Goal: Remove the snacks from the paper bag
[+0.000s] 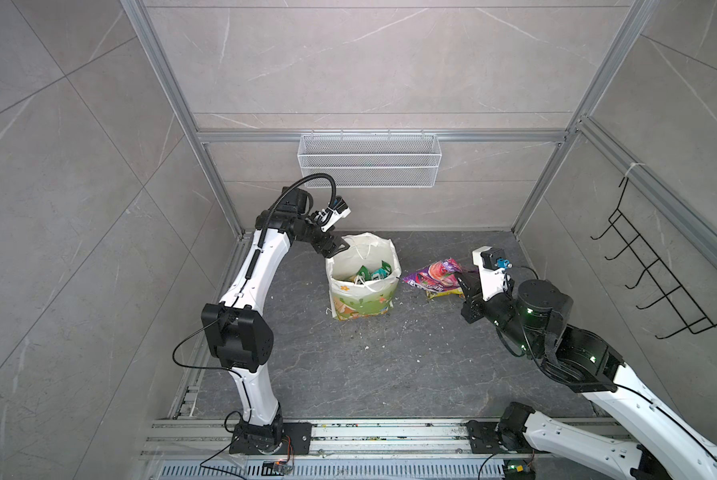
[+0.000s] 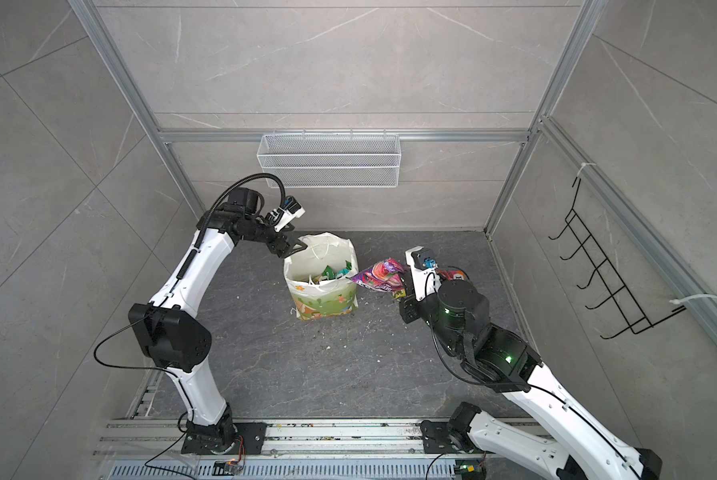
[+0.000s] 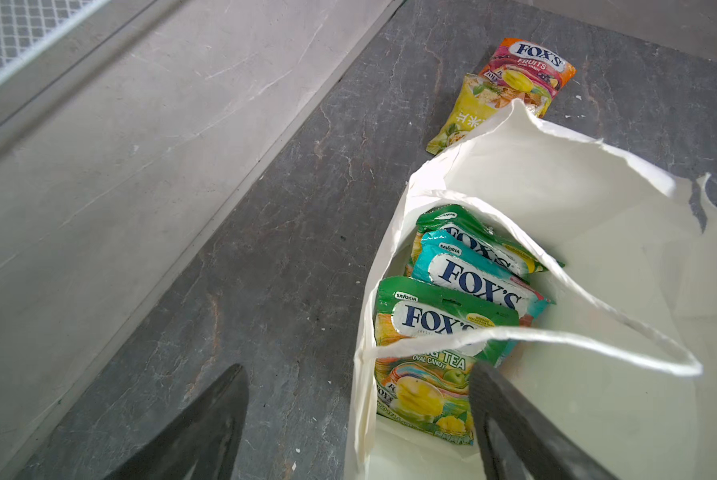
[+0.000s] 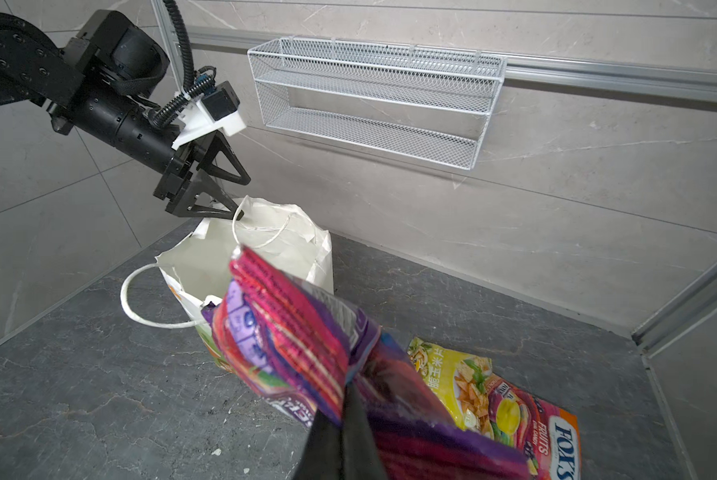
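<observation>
Slate floor (image 1: 390, 365), right claw (image 1: 464, 277) pinched shut on the purple packet (image 1: 431, 276) beside the bag (image 1: 361, 301), left claw (image 1: 342, 246) gaping astride its rim, three packets (image 3: 440, 328) inside: snag that cord (image 3: 598, 345) and the bag could topple!

Clad in white shells (image 1: 261, 266) over black joint housings (image 1: 238, 336), with ribbed black hose (image 4: 180, 41) left, green lights (image 1: 529, 311) right.
</observation>
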Controlling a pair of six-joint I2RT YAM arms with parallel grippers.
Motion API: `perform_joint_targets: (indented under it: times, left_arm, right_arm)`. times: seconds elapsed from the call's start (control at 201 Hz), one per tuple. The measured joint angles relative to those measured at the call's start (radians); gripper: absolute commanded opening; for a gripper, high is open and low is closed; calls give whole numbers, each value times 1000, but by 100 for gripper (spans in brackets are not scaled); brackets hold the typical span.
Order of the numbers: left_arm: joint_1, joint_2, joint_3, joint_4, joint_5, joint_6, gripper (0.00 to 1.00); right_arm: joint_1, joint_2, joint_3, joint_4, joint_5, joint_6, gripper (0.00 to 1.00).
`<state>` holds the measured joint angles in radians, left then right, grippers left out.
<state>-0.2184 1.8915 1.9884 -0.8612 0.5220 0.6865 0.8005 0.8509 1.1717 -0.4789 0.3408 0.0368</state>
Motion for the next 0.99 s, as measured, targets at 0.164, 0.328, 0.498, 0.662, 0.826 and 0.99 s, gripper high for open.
perform_joint_targets:
  times: [0.164, 0.328, 0.498, 0.662, 0.826, 0.99]
  left_arm:
    - [-7, 61, 55, -25, -18, 21, 65]
    - [-24, 117, 103, -52, -42, 40, 43]
    - [-47, 169, 170, -89, -63, 61, 17]
    - [-71, 174, 173, -107, -89, 74, 0]
    - [-88, 150, 134, -88, -105, 77, 0]
    - [-113, 50, 7, -41, -105, 77, 0]
  right_arm:
    - [-5, 0, 0, 0, -18, 5, 0]
    - [-12, -4, -9, 1, -23, 17, 0]
    - [-18, -16, -31, -1, -18, 27, 0]
    - [-78, -3, -47, -25, -11, 77, 0]
    - [-300, 59, -74, -81, -143, 184, 0]
    - [-517, 169, -104, -130, -370, 264, 0]
